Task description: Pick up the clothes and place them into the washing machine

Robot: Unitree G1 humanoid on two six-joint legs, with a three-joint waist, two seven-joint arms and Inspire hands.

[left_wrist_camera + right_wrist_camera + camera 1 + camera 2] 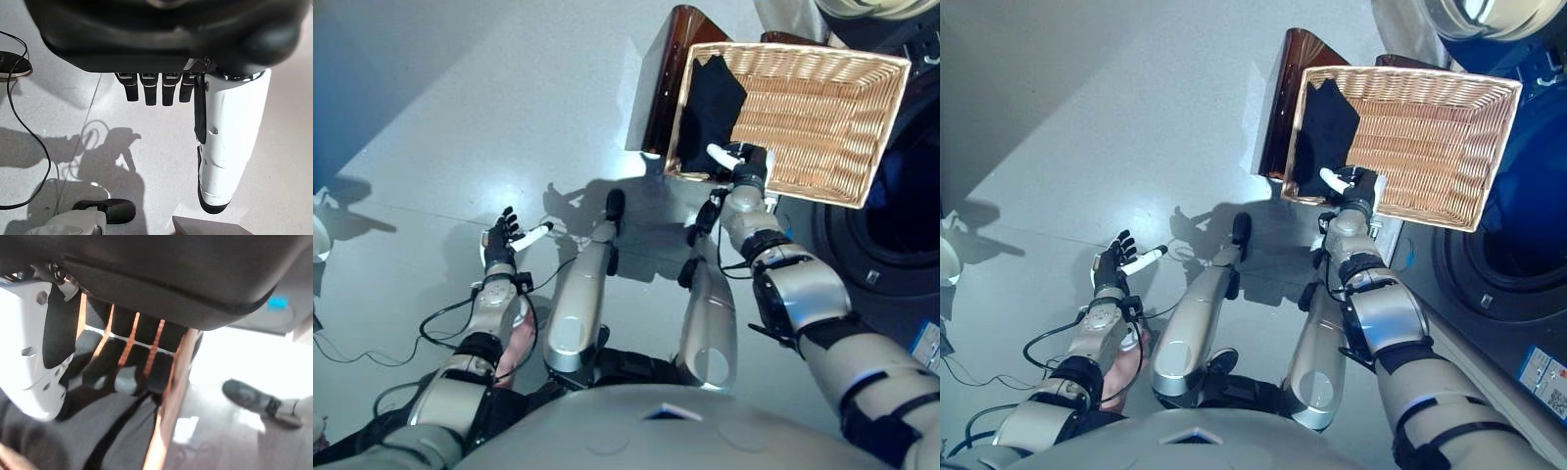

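A shallow wicker basket rests on a low dark brown box beside the washing machine. A dark cloth lies in the basket's left part. My right hand is at the basket's near rim, next to the cloth, with its white-covered thumb spread toward it. In the right wrist view my right hand has curled fingers reaching over the rim above the dark cloth. My left hand is open and empty over the floor at the left; it also shows in the left wrist view.
The washing machine's dark round opening lies right of the basket. A person's shoe stands on the floor at the left in the left wrist view. Grey floor stretches to the left.
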